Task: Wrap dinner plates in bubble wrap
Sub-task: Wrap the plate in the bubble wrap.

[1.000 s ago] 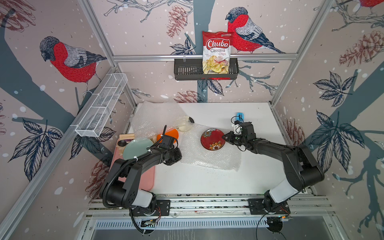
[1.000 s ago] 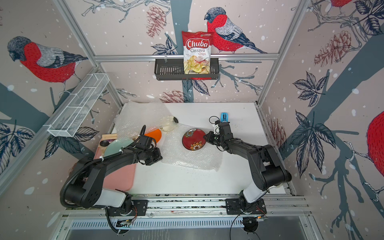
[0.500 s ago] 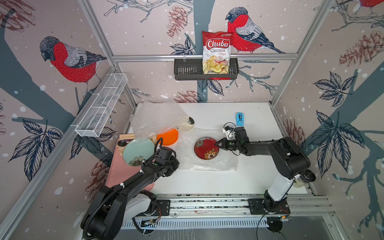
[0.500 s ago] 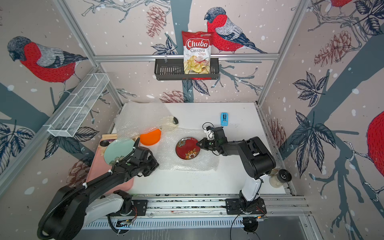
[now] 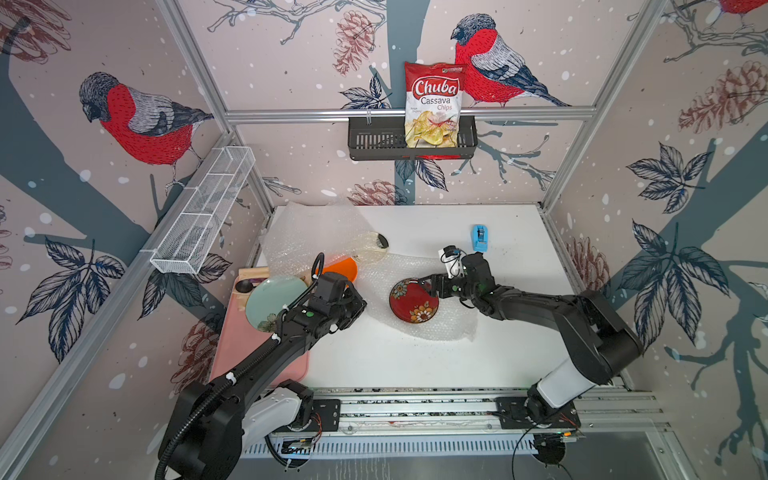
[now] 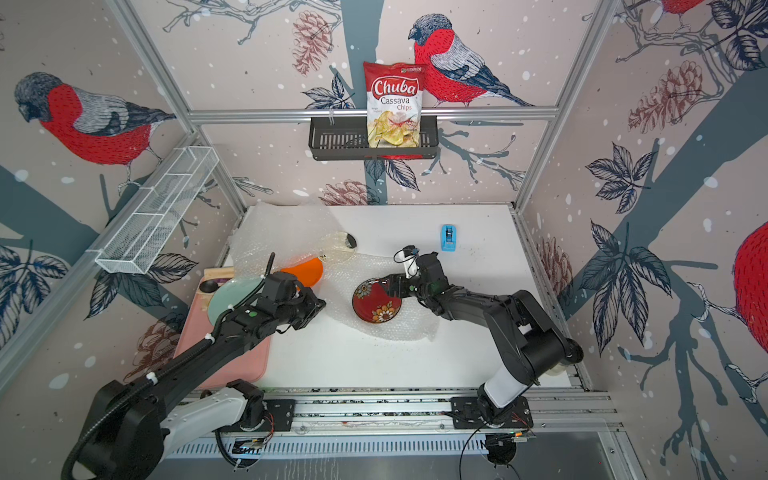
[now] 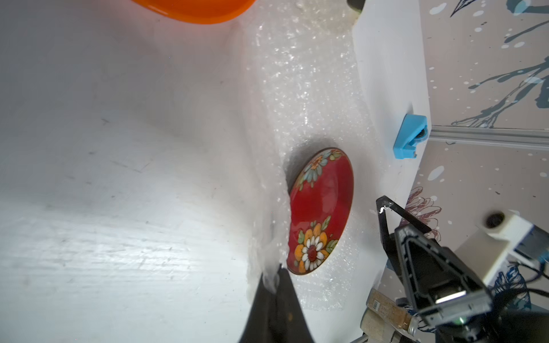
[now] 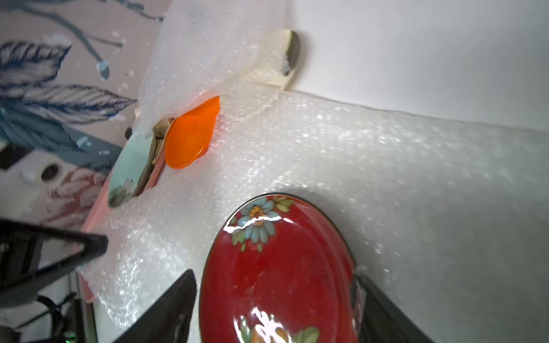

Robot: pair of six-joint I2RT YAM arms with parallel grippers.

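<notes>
Bench (image 5: pixel 415 374) centre: flowered red plate (image 5: pixel 413 305) is just released onto bubble wrap (image 5: pixel 449 328) by the spread right pincer (image 5: pixel 430 284); the wrap's edge is pinched by the closed left pincer (image 7: pixel 274 279).

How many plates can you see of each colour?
red flowered plate: 1
orange plate: 1
cream plate, partly under bubble wrap: 1
pale green plate: 1
Total: 4 plates
</notes>
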